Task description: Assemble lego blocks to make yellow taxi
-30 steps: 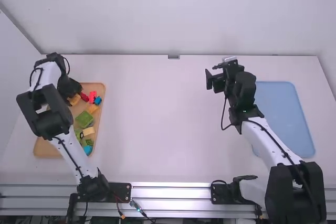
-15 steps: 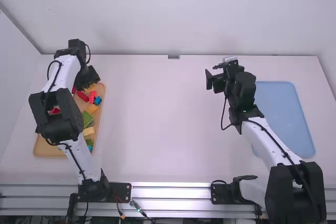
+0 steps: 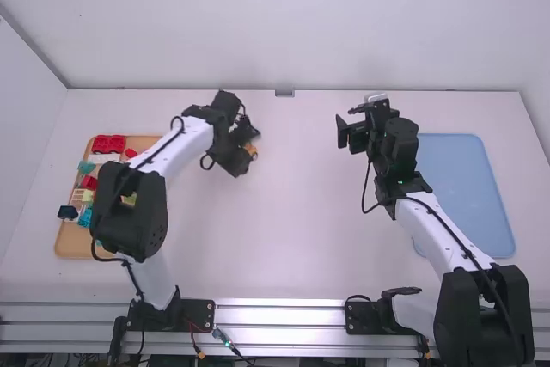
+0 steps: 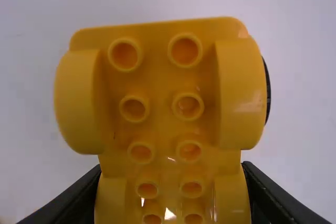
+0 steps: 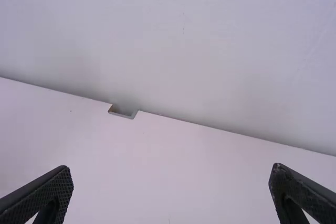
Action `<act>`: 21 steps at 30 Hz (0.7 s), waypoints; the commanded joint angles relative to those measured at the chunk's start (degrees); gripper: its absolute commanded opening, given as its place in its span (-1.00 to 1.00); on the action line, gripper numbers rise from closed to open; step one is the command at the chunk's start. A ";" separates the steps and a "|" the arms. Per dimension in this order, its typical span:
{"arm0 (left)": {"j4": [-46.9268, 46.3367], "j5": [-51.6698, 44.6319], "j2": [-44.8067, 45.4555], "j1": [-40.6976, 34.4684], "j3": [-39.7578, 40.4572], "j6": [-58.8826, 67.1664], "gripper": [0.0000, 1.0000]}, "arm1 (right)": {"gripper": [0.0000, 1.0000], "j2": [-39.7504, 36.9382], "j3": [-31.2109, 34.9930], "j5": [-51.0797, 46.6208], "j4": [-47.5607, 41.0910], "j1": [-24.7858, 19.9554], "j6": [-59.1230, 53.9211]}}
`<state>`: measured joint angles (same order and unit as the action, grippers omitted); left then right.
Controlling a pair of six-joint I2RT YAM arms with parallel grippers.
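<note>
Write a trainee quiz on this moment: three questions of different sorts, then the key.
1. What colour is the piece in the left gripper?
2. True or false: the right gripper stands with its fingers apart and nothing between them.
3. Where do the loose blocks lie? A) in the blue tray; B) in the wooden tray; C) between the right gripper's fingers.
Key: 1. Yellow; 2. True; 3. B

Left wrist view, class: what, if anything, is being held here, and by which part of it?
A yellow toy car base, held by two opposite sides of its half nearer the left gripper, between the fingers.
</note>
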<state>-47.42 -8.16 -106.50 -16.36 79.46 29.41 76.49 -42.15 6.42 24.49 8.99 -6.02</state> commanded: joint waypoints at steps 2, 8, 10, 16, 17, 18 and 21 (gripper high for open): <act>-1.79 -4.20 1.18 -4.94 -3.04 21.97 0.16 | 0.98 0.33 -2.47 -0.04 -0.68 0.07 0.20; 3.45 0.39 1.18 -12.15 -8.61 26.58 0.09 | 0.98 0.33 -2.47 -0.04 -1.70 0.07 0.20; 6.75 2.78 1.18 -14.14 -10.88 26.62 0.07 | 0.98 0.33 -2.47 -0.07 -1.95 0.04 0.20; 13.81 7.76 1.18 -18.25 -16.83 26.67 0.09 | 0.98 0.33 -2.47 -0.04 -2.27 0.04 0.20; 14.73 7.80 1.18 -18.56 -17.55 26.91 0.11 | 0.98 0.33 -2.47 -0.04 -2.25 0.07 0.20; 15.28 7.82 1.18 -18.73 -18.05 27.28 0.10 | 0.98 0.33 -2.47 -0.04 -2.23 0.07 0.20; 17.40 7.72 1.18 -18.75 -19.41 27.12 0.54 | 0.98 0.33 -2.47 -0.02 -2.25 0.04 0.20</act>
<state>-30.65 -1.45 -106.50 -35.22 60.86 56.23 76.49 -42.15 6.44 22.13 8.99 -6.02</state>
